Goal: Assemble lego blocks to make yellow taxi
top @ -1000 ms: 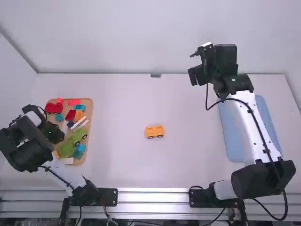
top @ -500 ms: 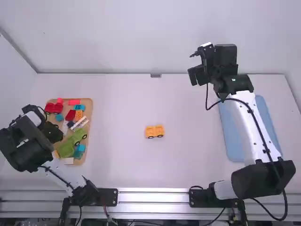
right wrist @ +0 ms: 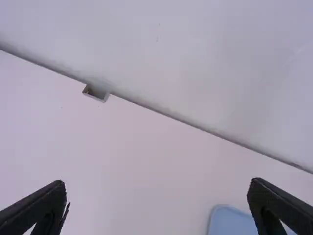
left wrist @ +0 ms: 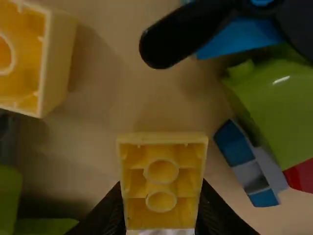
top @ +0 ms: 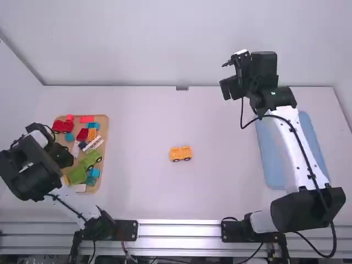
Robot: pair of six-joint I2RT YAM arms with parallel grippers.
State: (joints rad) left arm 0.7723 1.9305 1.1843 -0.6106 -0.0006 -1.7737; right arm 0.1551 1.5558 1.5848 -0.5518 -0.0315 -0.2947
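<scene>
White table [top: 132,181], left gripper [top: 61,156] slightly farther left, clamping 1 yellow block [left wrist: 161,185]

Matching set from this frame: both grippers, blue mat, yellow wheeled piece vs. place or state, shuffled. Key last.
1. Right gripper
2. Blue mat
3. Yellow wheeled piece
4. Left gripper

A. Shut on a yellow block
B. Near the middle of the table
C. Open, holding nothing
D. Partly beneath the right arm

1-C, 2-D, 3-B, 4-A
</scene>
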